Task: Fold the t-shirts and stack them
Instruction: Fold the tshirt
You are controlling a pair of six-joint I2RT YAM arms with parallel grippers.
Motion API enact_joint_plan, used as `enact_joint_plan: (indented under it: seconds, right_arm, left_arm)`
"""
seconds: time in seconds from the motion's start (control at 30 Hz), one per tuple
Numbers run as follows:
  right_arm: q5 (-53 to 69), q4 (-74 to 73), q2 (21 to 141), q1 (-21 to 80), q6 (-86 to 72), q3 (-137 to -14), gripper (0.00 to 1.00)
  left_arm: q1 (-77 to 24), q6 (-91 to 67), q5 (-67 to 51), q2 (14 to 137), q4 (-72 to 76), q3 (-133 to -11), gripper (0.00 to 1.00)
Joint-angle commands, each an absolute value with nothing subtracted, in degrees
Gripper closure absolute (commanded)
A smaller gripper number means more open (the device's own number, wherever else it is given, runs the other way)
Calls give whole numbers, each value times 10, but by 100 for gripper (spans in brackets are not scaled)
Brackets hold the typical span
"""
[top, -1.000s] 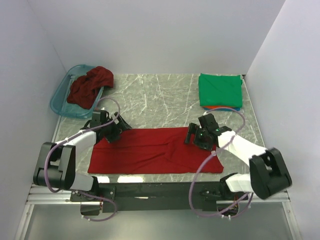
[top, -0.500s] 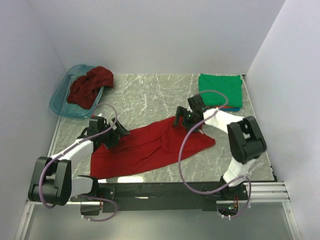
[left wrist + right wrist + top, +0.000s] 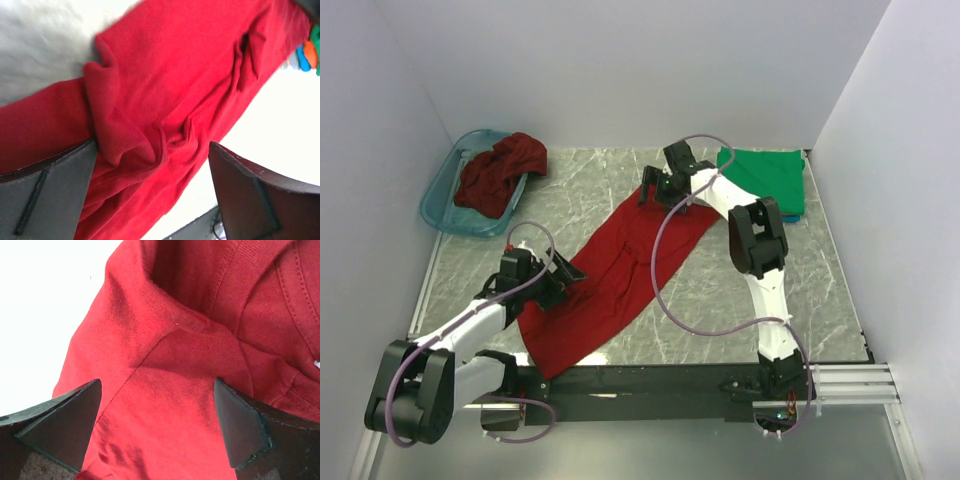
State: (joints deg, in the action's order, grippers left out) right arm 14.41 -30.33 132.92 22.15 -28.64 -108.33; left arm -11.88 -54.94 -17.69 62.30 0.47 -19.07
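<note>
A bright red t-shirt [image 3: 620,270] lies folded into a long diagonal band from the near left up toward the back middle. My left gripper [image 3: 552,285] is at its near-left end, jaws wide open over bunched red cloth [image 3: 165,75]. My right gripper [image 3: 655,190] reaches far out to the band's far end, also open, its fingers [image 3: 75,420] straddling the cloth below the collar [image 3: 200,315]. A darker maroon t-shirt [image 3: 495,172] is heaped in the basket. A folded green t-shirt [image 3: 762,178] tops a stack at the back right, with orange-red and blue edges [image 3: 788,215] showing beneath.
The translucent teal basket [image 3: 440,200] stands at the back left against the wall. White walls close in the marble table [image 3: 590,190] on three sides. The right arm's cable loops over the table near the red shirt.
The red shirt has swung from lying sideways along the front to a diagonal. The right gripper swept its end to the back middle; the left gripper drew its end nearer the front.
</note>
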Motion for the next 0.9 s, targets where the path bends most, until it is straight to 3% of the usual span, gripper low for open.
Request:
enact_joint_plan:
  seconds: [0.0, 0.23, 0.63, 0.87]
  right_arm:
    - [141, -402, 1388, 223, -265, -1152, 0]
    - [199, -456, 1468, 223, -273, -1285, 0]
    - [225, -447, 1484, 226, -271, -1324, 0]
    - [164, -495, 1378, 233, -205, -1317, 0]
  left_arm:
    - [-141, -581, -184, 606, 10, -165, 1]
    - [-193, -627, -190, 584, 18, -134, 1]
    - [-356, -718, -164, 530, 40, -118, 1]
    - [-397, -678, -72, 529, -84, -220, 1]
